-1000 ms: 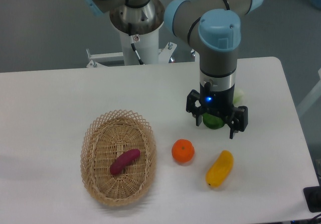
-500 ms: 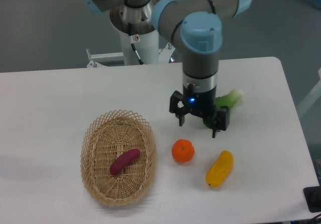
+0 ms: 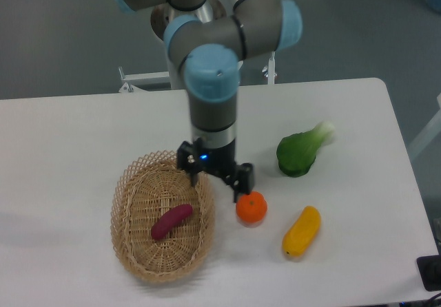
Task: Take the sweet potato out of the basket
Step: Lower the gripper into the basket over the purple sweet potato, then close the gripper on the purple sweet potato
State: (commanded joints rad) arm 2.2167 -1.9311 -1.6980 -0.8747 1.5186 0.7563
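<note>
Resting on the white table [image 3: 69, 135] at the left of the scene, the basket [image 3: 162, 215] is an oval of tan wicker with an open lattice rim, its long axis running from about 12 to 6 o'clock. Inside it, slightly below the middle, lies the sweet potato [image 3: 171, 221], a small magenta tuber tilted so that one tapered end points toward 2 o'clock and the other toward 8 o'clock; nothing touches it. At about 1 o'clock from the tuber, the gripper [image 3: 214, 179] hangs over the basket's upper right rim, pointing downward, a small blue light glowing on its body. Its two fingers are spread wide apart with nothing between them: one dark fingertip sits just inside the basket's rim, the other outside it, just beside the orange fruit [image 3: 251, 207]. That round fruit sits on the table at 3 o'clock from the basket, close to its rim but apart from it. At 4 o'clock from the fruit lies a yellow vegetable [image 3: 302, 231], elongated and tilted, and at 1 o'clock from the fruit rests a leafy green vegetable [image 3: 301, 153] with a pale stem end pointing up and right.
</note>
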